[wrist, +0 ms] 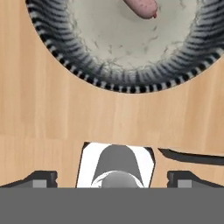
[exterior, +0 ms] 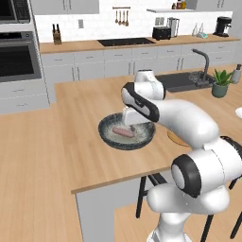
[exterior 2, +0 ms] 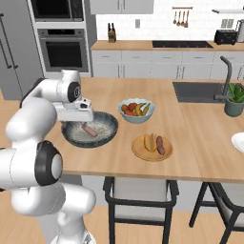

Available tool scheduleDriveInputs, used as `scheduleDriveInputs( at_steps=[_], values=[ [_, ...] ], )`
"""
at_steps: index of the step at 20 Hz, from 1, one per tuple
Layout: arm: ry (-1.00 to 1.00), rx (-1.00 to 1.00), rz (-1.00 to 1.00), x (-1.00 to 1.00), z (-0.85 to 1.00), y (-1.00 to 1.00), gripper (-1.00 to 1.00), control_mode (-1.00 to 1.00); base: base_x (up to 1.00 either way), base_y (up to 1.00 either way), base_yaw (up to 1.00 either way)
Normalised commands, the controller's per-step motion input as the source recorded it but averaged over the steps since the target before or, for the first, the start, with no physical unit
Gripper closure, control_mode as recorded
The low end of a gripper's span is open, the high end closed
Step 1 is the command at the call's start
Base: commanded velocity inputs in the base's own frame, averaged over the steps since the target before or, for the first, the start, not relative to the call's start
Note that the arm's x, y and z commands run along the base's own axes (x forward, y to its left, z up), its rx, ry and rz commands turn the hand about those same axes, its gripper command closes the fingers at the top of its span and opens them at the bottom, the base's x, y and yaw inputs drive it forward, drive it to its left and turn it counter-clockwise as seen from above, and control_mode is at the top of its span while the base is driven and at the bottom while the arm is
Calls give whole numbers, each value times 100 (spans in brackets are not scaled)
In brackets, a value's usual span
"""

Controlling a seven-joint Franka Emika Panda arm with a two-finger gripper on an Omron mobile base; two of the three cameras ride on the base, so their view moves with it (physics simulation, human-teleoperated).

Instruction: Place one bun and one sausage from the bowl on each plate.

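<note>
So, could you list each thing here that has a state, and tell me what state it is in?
bowl: holds one sausage, no bun
tan plate: holds one bun and one sausage
fruit bowl: filled with fruit
hand: above the counter beside the bowl, fingers apart, holding nothing
</note>
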Motion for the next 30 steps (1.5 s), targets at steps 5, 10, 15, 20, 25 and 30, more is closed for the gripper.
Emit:
scheduleDriveInputs(
  at_steps=[5, 10, 15, 20, 25, 30],
  values=[
    [-7, 0, 6, 50, -8, 1, -100, -100, 0, 0, 0],
    [-17, -3, 12, 0, -80, 1, -100, -100, 0, 0, 0],
    [8, -2, 12, 68, -45, 0, -100, -100, 0, 0, 0],
    [12, 0, 6, 91, -6, 0, -100, -100, 0, 0, 0],
    [12, 0, 9, 36, -13, 1, -100, -100, 0, 0, 0],
    [4, 0, 13, 1, -80, 1, -100, -100, 0, 0, 0]
  ],
)
